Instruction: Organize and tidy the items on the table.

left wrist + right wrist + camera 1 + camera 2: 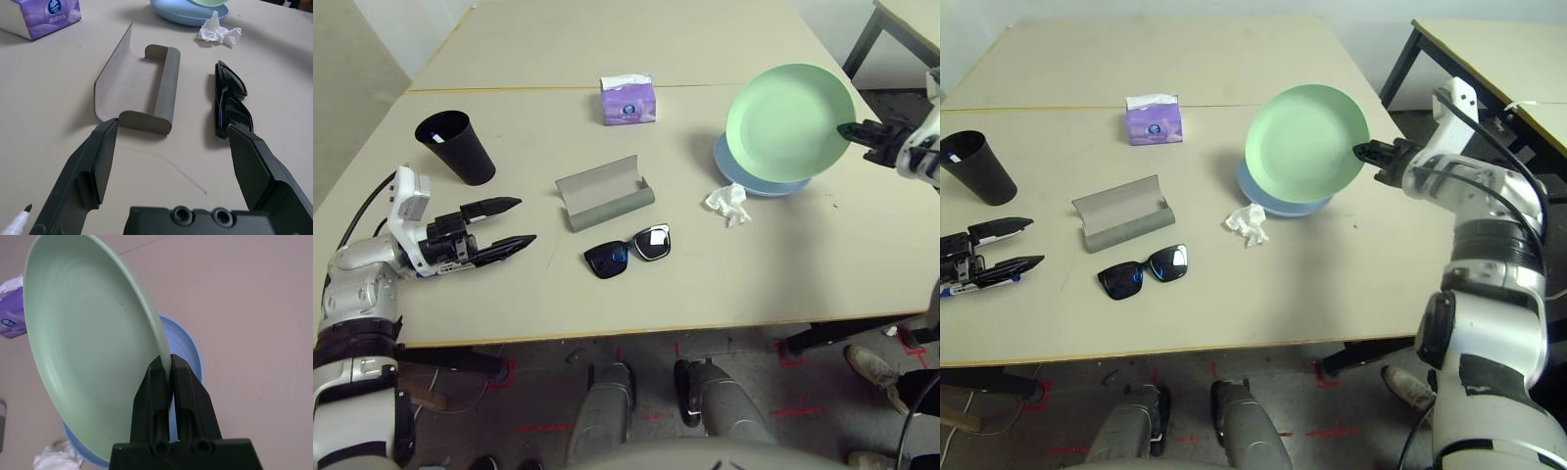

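The right tool point(1363, 152) is closed on the rim of the light-green plate point(1304, 143) and holds it tilted above the light-blue plate point(1278, 204), so the stacking is not finished. The left tool point(506, 225) is wide open and holds nothing. Taking the open glasses case point(604, 195) as landmark, the black sunglasses point(627, 252) lie just in front of it, the crumpled tissue point(728, 203) lies to its right near the plates, and both wait on the surface point(822, 264).
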Tool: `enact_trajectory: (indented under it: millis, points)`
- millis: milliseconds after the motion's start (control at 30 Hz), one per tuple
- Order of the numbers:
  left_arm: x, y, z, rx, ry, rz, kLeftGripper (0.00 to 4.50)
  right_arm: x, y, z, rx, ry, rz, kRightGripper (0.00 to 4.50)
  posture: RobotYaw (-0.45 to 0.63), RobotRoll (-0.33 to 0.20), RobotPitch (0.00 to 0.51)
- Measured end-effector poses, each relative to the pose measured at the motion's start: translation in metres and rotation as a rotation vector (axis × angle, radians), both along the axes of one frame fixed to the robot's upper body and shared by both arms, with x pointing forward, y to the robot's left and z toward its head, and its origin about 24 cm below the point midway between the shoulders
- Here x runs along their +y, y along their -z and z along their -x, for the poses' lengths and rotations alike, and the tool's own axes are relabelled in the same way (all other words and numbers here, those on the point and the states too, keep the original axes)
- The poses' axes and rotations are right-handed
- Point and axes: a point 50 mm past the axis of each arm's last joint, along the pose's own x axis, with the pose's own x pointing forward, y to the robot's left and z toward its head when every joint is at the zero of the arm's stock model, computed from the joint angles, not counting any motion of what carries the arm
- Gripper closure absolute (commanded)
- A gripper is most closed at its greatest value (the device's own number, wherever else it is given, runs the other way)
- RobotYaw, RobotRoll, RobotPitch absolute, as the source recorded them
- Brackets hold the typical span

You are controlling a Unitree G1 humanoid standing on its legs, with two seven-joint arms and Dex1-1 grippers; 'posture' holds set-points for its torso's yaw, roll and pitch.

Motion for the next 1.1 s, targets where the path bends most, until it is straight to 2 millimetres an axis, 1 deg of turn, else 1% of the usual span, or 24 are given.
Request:
enact_trajectory:
  millis: [167, 300, 533, 633, 733, 800, 933, 967, 1100]
  points:
    - [0.0, 0.002, 0.003, 0.003, -0.003, 0.003, 0.0, -0.001, 0.012, -0.002, 0.034, -0.004, 0.019, 4.48, 0.02, 0.0, 0.163]
    - [0.001, 0.002, 0.005, 0.003, -0.014, 0.013, 0.0, -0.002, 0.018, -0.001, 0.058, -0.017, 0.031, 4.48, 0.02, 0.0, 0.163]
    - [0.001, 0.001, 0.005, 0.001, -0.015, 0.017, 0.0, -0.002, 0.019, -0.001, 0.066, -0.027, 0.045, 4.48, 0.01, 0.0, 0.167]
    - [0.001, 0.001, 0.005, 0.001, -0.016, 0.017, 0.0, -0.002, 0.019, -0.001, 0.064, -0.031, 0.052, 3.68, 0.02, 0.0, 0.167]
    - [0.001, 0.001, 0.005, 0.001, -0.016, 0.017, 0.0, -0.003, 0.019, -0.001, 0.066, -0.034, 0.06, 2.55, 0.02, 0.0, 0.167]
    - [0.001, 0.001, 0.005, -0.001, -0.015, 0.016, 0.0, -0.003, 0.019, -0.001, 0.065, -0.036, 0.062, 1.9, 0.02, 0.0, 0.168]
    - [-0.001, 0.0, 0.005, -0.005, -0.014, 0.012, 0.0, -0.003, 0.018, -0.001, 0.06, -0.036, 0.067, 0.35, 0.02, 0.0, 0.167]
    - [0.0, 0.001, 0.005, -0.002, -0.016, 0.012, 0.0, -0.002, 0.017, -0.001, 0.059, -0.036, 0.067, 0.04, 0.02, 0.0, 0.167]
    - [0.0, 0.001, 0.006, 0.002, -0.023, 0.013, 0.0, -0.001, 0.014, -0.001, 0.051, -0.049, 0.064, 0.04, 0.02, 0.0, 0.169]
